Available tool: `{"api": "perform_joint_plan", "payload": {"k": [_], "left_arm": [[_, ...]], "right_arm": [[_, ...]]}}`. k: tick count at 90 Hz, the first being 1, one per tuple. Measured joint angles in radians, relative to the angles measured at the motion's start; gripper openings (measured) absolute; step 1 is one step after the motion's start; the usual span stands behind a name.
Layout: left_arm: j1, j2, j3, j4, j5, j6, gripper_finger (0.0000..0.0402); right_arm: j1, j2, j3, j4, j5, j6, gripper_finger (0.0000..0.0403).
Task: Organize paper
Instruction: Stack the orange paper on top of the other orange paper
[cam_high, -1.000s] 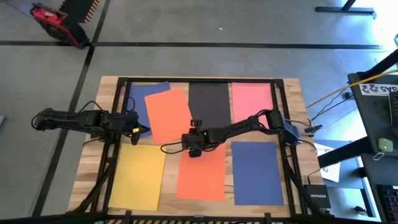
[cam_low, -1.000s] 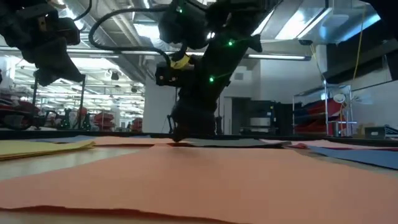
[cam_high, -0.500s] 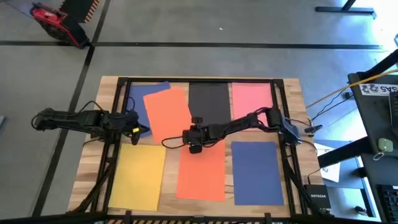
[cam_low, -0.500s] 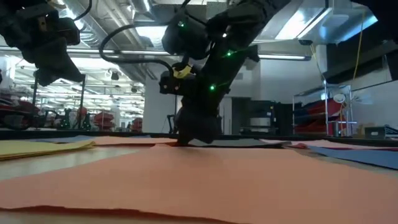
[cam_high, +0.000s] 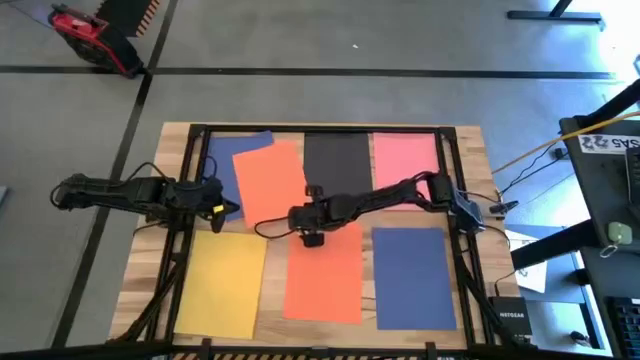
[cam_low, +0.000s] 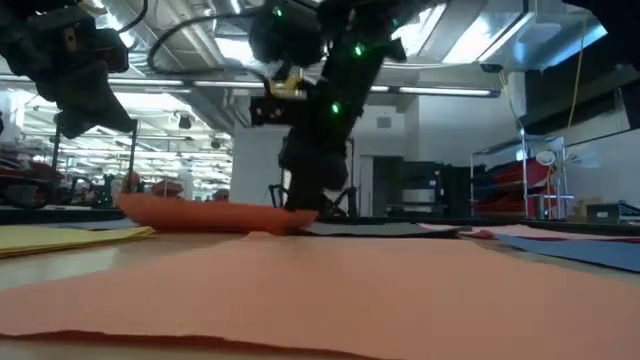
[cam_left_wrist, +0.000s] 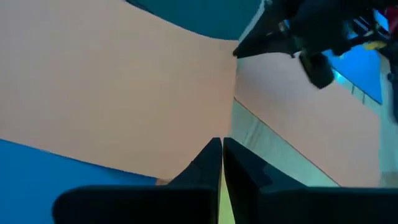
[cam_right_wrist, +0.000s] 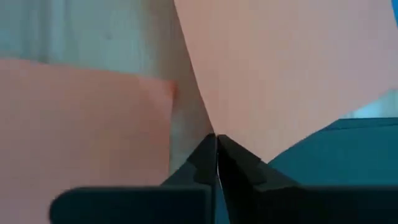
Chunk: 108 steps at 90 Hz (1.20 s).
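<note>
Where 2 orange sheets (cam_high: 272, 185) meet, right gripper (cam_high: 298, 218); black sheet (cam_high: 338, 160) beside.

We see even overhead light on the table (cam_high: 470, 140); ceiling lamps (cam_low: 470, 35) glare, and near paper (cam_low: 330, 290) blurs softly.

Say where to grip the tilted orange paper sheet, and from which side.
Take the tilted orange paper sheet at its near right corner, from the right. The sheet is thin and flat, but that corner is lifted off the table, with the right gripper shut on it.
</note>
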Motion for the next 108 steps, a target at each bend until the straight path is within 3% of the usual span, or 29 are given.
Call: {"api": "perform_joint_plan", "payload": {"k": [24,44,82,108], "left_arm": [[0.000,0.000,0.000,0.100,-0.001,0.026,0.0000],[0.000,0.000,0.000,0.129,-0.001,0.023,0.0000],[0.000,0.000,0.000,0.129,0.000,-0.013,0.0000],[0.000,0.000,0.000,0.128,0.000,0.000,0.0000]], "right_arm": [[0.016,0.000,0.181,-0.359,-0.188,0.148,0.0000],[0.102,0.000,0.265,-0.513,-0.349,0.213,0.0000],[0.378,0.000,0.282,-0.575,-0.405,0.564,0.0000],[0.476,0.000,0.282,-0.545,-0.386,0.759,0.0000]]}}
